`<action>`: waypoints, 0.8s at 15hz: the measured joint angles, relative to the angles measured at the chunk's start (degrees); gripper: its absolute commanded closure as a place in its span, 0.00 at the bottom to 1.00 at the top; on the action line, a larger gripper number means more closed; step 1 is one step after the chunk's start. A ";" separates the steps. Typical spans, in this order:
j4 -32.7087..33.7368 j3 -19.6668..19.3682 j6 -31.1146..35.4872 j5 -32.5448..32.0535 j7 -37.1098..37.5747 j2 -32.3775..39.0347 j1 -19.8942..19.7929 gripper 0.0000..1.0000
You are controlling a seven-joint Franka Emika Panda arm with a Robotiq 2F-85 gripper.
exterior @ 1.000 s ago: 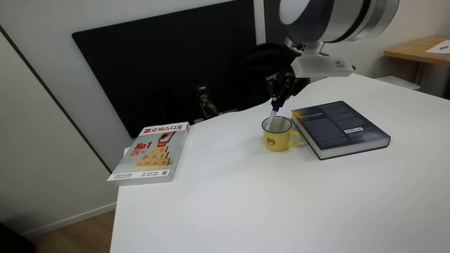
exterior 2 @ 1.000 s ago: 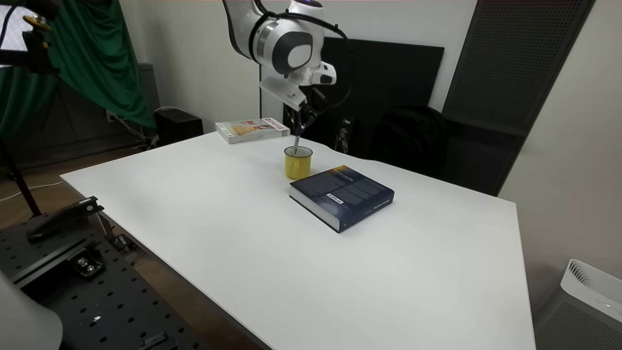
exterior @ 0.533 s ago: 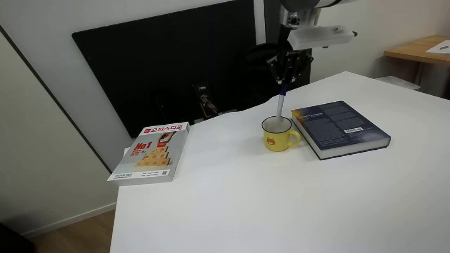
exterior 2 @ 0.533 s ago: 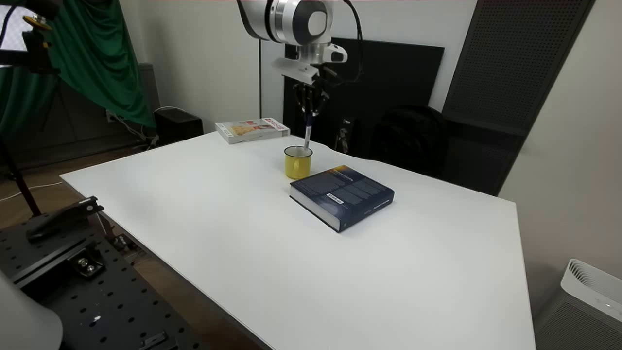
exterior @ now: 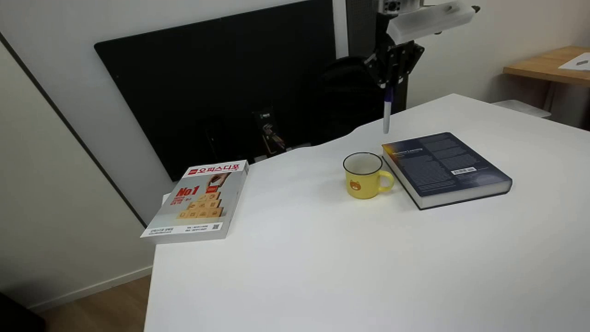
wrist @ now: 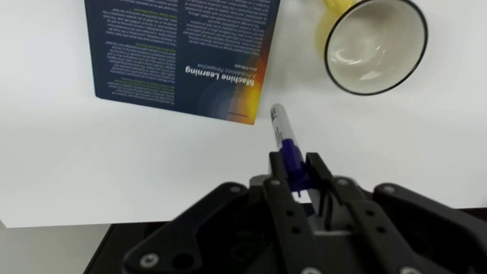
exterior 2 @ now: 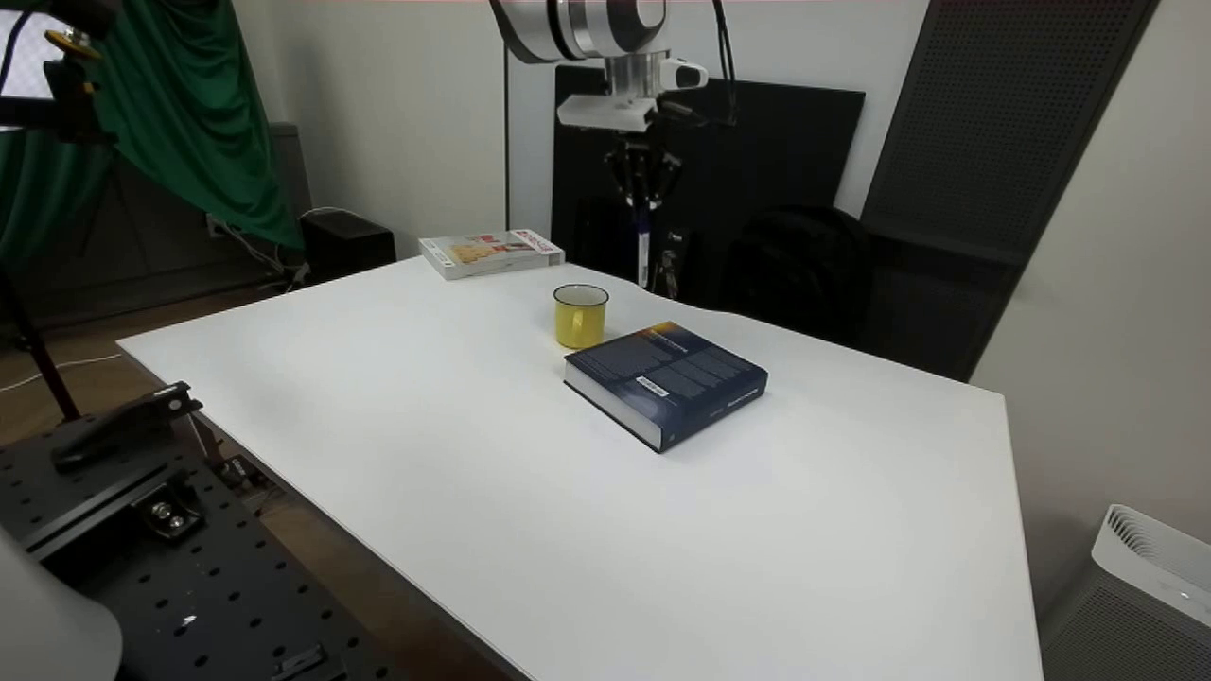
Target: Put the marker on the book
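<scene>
The marker is white with a purple-blue cap, in both exterior views (exterior: 386,117) (exterior 2: 643,257) and the wrist view (wrist: 282,125). My gripper (exterior: 391,85) is shut on its cap end, also seen in the wrist view (wrist: 295,163) and an exterior view (exterior 2: 642,200). The marker hangs nearly upright in the air, white end down, clear of the mug. The thick navy book (exterior: 442,163) lies flat on the table, back cover up; it also shows in an exterior view (exterior 2: 667,378) and the wrist view (wrist: 152,64). The marker's tip appears beside its orange-yellow corner in the wrist view.
A yellow mug (exterior: 362,182) stands upright beside the navy book; the wrist view shows it empty (wrist: 376,45). A white-and-red book (exterior: 198,198) lies near a table (exterior: 295,267) corner. Black panels and a backpack (exterior 2: 799,274) are behind the table.
My gripper has lifted the marker up out of the mug and moved it toward the navy book's side. The marker has swung from tilted to nearly upright. The mug and books have not moved.
</scene>
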 measured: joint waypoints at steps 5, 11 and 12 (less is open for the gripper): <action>-2.56 -3.43 15.45 -2.69 0.25 2.78 -0.84 0.95; -15.59 -11.34 32.21 -5.22 2.22 2.85 4.69 0.95; -17.80 -13.31 34.87 -5.15 2.98 2.74 6.43 0.95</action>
